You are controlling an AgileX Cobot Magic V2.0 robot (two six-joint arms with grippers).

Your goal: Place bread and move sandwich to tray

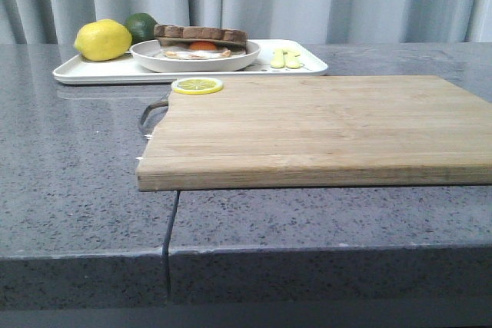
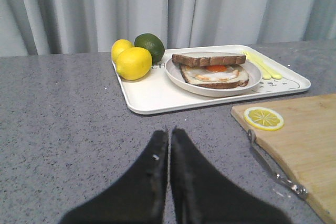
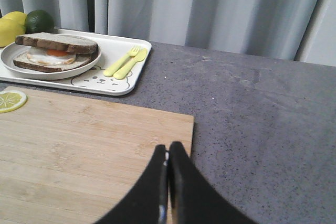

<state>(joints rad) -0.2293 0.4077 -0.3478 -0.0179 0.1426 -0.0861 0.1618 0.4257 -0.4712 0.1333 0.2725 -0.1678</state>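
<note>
Both black grippers, left gripper (image 2: 169, 145) and right gripper (image 3: 168, 158), clenched empty; egg sandwich (image 2: 212, 70) soft, loosely stacked, so grab its rigid white round plate (image 2: 253, 81) rim on the white tray (image 2: 157, 95).

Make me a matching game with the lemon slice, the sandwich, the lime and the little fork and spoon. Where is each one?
Things:
1. lemon slice
2. sandwich
3. lime
4. fork and spoon

Places:
A. in the round white plate
B. on the tray, behind the lemons
C. on a corner of the wooden cutting board
D. on the tray, beside the plate

Pairs: 1-C, 2-A, 3-B, 4-D
</note>
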